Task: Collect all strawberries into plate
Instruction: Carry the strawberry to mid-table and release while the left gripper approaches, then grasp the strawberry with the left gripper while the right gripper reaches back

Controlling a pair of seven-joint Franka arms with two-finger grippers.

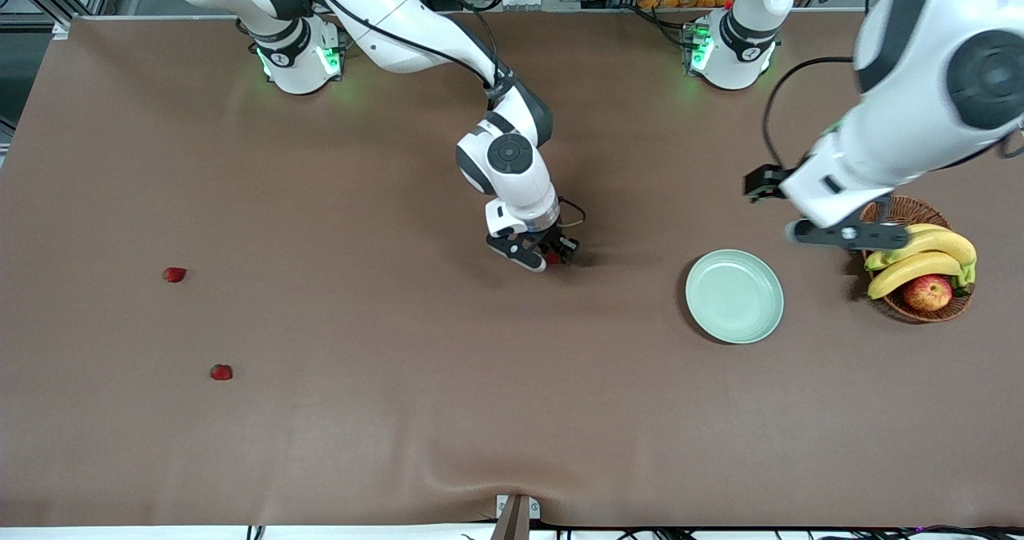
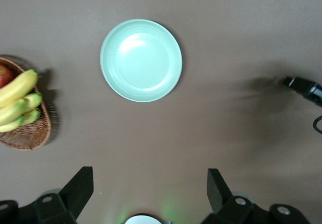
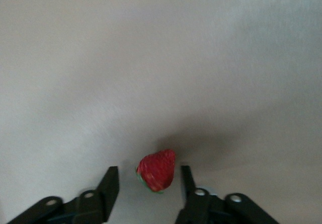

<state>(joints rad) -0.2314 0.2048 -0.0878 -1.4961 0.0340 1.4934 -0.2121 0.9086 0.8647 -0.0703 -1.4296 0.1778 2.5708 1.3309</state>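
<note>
Brown cloth covers the long table (image 1: 400, 444) where two white Franka arms work among scattered fruit. Largest on the cloth is the wicker basket (image 1: 912, 310) at the left arm's end, carrying bananas (image 1: 920, 256) and a red-yellow apple (image 1: 928, 292). Just beside it, toward the middle of the table, sits the pale mint-green plate (image 1: 734, 296), round and glossy, with nothing on it.

Up in the air, the left gripper (image 2: 150, 183) hangs over the cloth by the basket's rim, near the plate, its jaws spread wide and holding nothing; that arm is moving. Low over the middle of the table, well apart from the plate, the right gripper (image 3: 149, 183) brackets one strawberry (image 3: 157, 170), red tip away from the wrist and green cap toward it. Its fingers (image 3: 108, 184) stand partly parted on either side of the berry; a gap shows on one side, while the other finger is at or just beside the fruit, and whether it touches cannot be told.

Two more strawberries lie far toward the right arm's end: one (image 1: 174, 274) farther from the front camera, the other (image 1: 222, 372) nearer to it.
</note>
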